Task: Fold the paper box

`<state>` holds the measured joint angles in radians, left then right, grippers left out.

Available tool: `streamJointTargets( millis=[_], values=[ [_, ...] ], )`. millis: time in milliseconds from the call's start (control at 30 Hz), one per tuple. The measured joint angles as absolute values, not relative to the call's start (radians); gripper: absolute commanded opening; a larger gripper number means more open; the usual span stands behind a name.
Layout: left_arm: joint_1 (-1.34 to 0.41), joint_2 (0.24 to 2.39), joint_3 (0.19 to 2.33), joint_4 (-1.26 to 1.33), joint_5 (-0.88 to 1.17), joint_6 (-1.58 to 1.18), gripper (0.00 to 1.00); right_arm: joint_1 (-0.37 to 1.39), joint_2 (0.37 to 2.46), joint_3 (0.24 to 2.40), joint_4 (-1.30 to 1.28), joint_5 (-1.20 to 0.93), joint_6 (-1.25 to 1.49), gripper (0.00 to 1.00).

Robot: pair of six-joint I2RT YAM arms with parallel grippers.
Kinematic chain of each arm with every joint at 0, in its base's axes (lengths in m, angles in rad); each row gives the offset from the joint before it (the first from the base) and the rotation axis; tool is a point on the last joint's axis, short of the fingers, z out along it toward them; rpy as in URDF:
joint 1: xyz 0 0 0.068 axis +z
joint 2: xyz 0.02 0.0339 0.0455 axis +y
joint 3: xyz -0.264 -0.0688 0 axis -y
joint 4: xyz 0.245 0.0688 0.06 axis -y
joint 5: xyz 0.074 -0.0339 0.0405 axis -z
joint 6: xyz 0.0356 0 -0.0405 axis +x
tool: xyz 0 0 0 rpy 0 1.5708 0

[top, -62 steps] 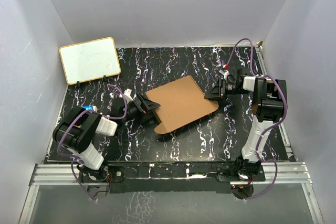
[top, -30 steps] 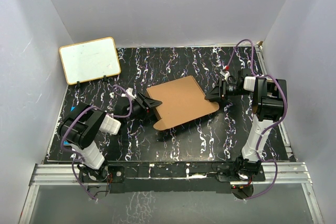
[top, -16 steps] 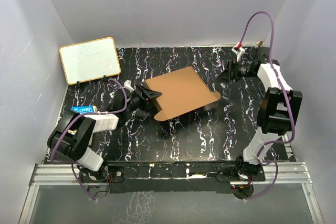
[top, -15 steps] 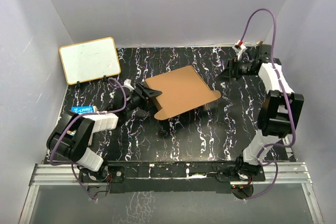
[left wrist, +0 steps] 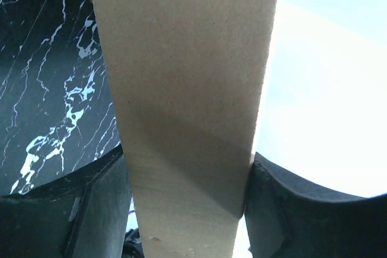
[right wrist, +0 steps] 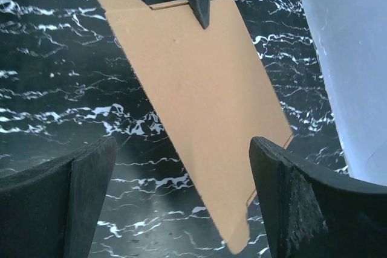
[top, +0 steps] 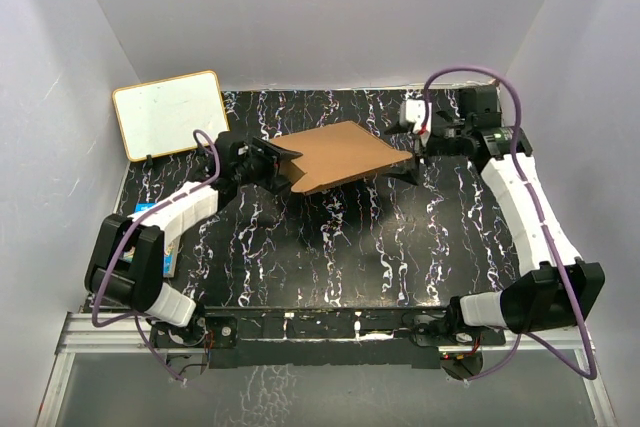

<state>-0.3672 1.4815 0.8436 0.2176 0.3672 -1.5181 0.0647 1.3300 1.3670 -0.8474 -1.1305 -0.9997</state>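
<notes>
Brown cardboard, the paper box (top: 345, 152) is partly folded and held off the black marbled table (top: 330, 247), toward its back half, with its shadow on the table below. The left gripper (top: 278, 162) has it pinched at the left edge; in the left wrist view the board fills the gap between both fingers (left wrist: 91, 209). The right gripper (top: 412, 147) stands fully spread at the box's right corner and holds nothing. In its own wrist view the corner reaches down between the wide fingers, and I cannot tell whether it touches either one.

The risk, as I judge it, comes from the single grip. With only one edge clamped, the wide box can sag, swing or twist in the jaws, and a small slip there would turn the whole board. If the right gripper closes without lining up on the edge, it may push the corner away or crease a flap in the wrong place.

Two seconds ago the box lay lower and nearer the middle of the table, with the right gripper closed in on its right edge. Since then the right jaws have let go and opened wide, the left arm has reached further out, and the box has risen and gone toward the back wall.
</notes>
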Motion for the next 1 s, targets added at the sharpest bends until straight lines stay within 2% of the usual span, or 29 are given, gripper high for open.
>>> streamJointTargets(
  millis=[433, 1000],
  values=[
    [-0.361, 1.548, 0.963, 0.087, 0.482, -1.656, 0.21, 0.482, 1.338, 1.245, -0.703, -0.753, -1.131, 1.00],
    [-0.361, 1.557, 0.967, 0.117, 0.526, -1.759, 0.21, 0.583, 1.355, 1.164, -0.482, -0.410, -1.153, 1.00]
  ],
)
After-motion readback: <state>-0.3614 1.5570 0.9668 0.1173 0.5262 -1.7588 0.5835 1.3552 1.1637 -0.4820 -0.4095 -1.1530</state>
